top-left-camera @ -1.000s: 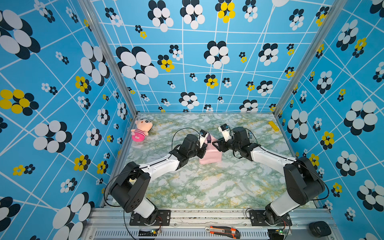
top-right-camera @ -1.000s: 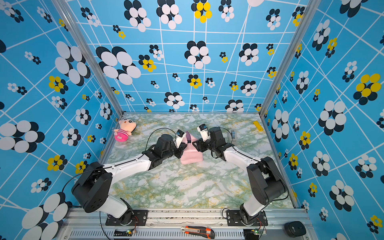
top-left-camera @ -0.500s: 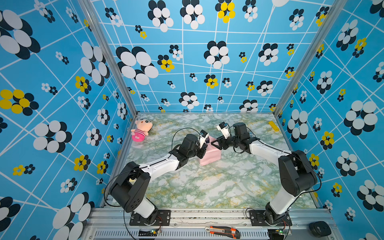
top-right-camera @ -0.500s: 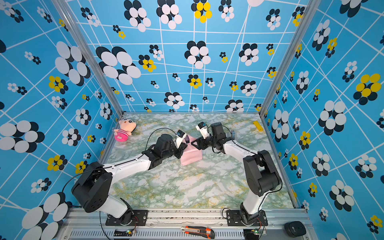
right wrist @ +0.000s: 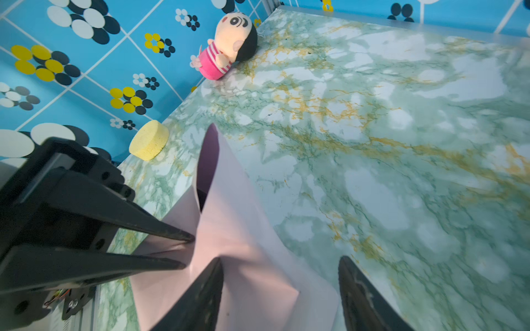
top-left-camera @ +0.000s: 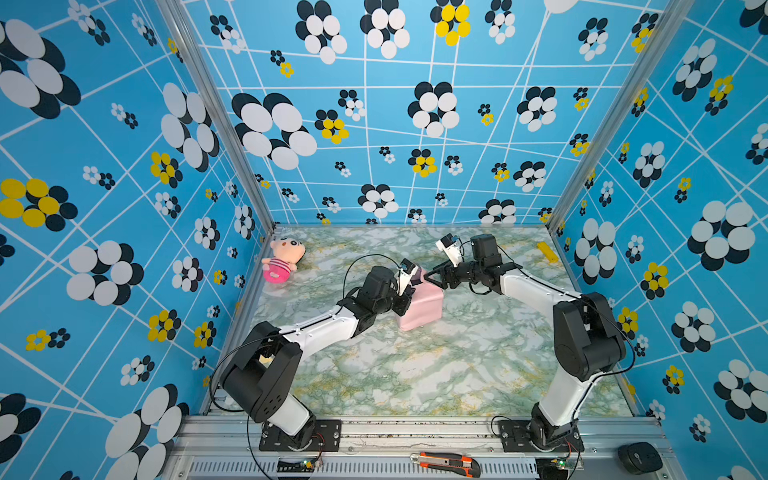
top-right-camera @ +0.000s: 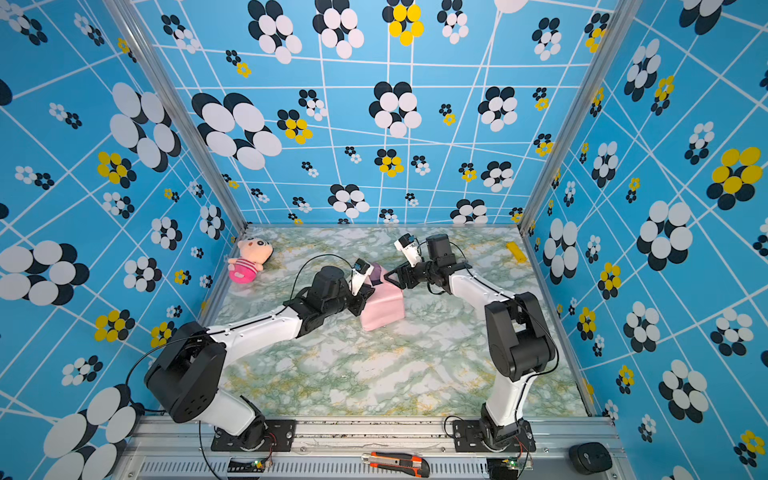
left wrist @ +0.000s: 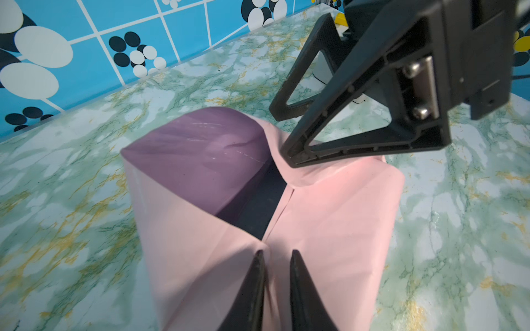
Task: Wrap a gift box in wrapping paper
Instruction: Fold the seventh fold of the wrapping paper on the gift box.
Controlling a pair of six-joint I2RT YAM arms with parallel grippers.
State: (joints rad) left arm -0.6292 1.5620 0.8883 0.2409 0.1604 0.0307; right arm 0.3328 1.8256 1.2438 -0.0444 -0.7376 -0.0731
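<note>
The gift box shows only as a black sliver in a gap of the wrapping paper, which is folded around it pink side out, with a lilac flap standing open. In both top views the pink bundle sits mid-table between the arms. My left gripper is shut on a pinched fold of the paper. My right gripper is open; one of its fingers presses the paper's far flap down, the other hangs over the table.
A pink-striped plush doll lies at the back left by the wall. A yellow sponge disc sits by the left wall. A yellow bar lies at the back right. A box cutter rests on the front rail.
My right gripper's jaws have widened a little and its arm has drawn back and lifted its elbow. The left gripper and the bundle have stayed put.
</note>
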